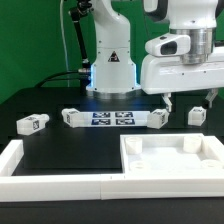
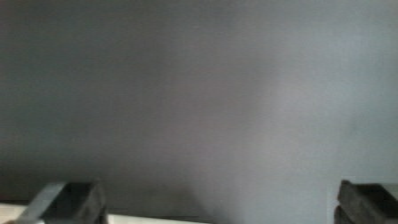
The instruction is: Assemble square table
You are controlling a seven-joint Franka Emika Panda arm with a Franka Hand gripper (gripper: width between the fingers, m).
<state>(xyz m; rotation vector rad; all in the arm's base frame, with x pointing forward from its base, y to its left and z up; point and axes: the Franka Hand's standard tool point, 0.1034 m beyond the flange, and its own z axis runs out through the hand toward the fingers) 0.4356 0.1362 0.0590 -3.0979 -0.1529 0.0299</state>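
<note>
Fingers (image 2: 71, 200) spread wide above the surface (image 1: 60, 142).
Only the exterior view shows the tabletop (image 1: 170, 160) and four legs (image 1: 73, 118); the wrist view gives blurred grey between them.

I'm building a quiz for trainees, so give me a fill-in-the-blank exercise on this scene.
1. The gripper has its jaws ___, holding nothing.
2. ___ loose legs lie apart from the tabletop.
3. The tabletop sits toward the exterior view's ___ side.
Missing words: open; two; right.
</note>
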